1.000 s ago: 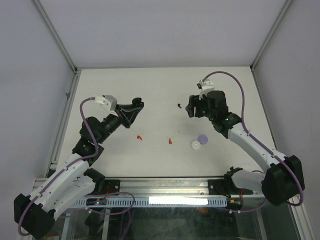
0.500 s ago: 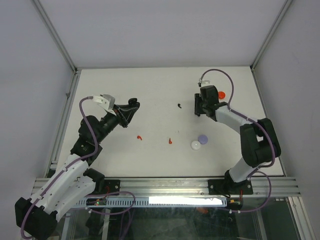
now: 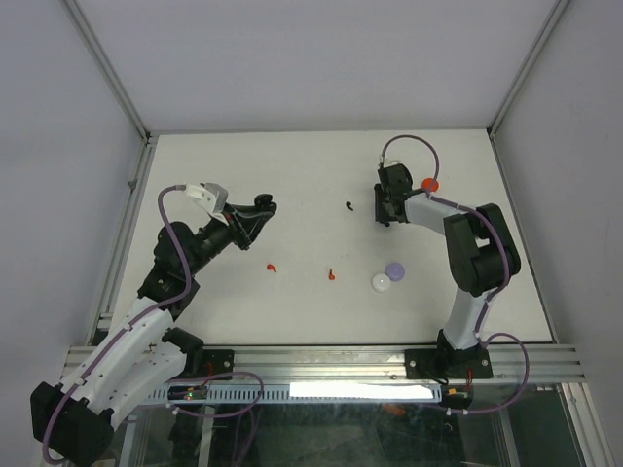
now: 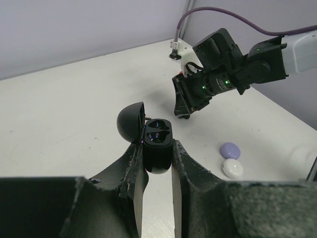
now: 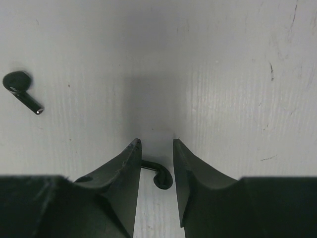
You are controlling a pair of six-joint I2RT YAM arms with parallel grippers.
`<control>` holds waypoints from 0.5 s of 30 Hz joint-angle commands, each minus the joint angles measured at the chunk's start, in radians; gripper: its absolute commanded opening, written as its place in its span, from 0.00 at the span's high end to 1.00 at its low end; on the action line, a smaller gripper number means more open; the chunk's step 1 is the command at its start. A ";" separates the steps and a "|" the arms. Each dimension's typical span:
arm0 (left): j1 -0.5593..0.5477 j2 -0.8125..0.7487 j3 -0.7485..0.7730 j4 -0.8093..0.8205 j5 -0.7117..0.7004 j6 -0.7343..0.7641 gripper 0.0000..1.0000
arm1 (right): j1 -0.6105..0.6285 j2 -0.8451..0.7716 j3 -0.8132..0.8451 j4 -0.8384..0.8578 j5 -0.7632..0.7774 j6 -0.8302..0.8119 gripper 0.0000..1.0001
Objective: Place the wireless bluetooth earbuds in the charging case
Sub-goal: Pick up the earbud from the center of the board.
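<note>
The left gripper [image 3: 261,206] is seen at 10 o'clock on the table [image 3: 195,165], raised above the surface. It is clamped on a black case [image 4: 157,136], which is held upright between the fingers. The case's lid is swung open to the 9 o'clock side in the left wrist view, and its two sockets are turned upward.

The right gripper [image 5: 156,144] is lowered to the table at 2 o'clock. Its fingers are set narrowly apart with a black bud [image 5: 161,177] lying between them on the surface. Whether the bud is actually pinched cannot be told. The other black bud [image 5: 16,82] is found loose on the table at 10 o'clock from those fingertips, well apart from them.

A red bud [image 3: 272,266] and a second red bud [image 3: 332,274] lie near 6 o'clock. A lilac case [image 3: 394,269] and a white case [image 3: 382,282] are placed just beside each other at 4 o'clock. A red case [image 3: 429,184] is seen just beside the right arm.
</note>
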 commanded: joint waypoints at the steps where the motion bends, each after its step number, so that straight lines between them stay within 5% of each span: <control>1: 0.015 0.005 0.045 0.031 0.042 -0.010 1.00 | -0.003 -0.026 -0.001 -0.031 0.028 0.028 0.65; 15: 0.017 0.013 0.043 0.029 0.053 -0.001 1.00 | -0.002 -0.173 -0.128 -0.086 0.037 0.010 0.60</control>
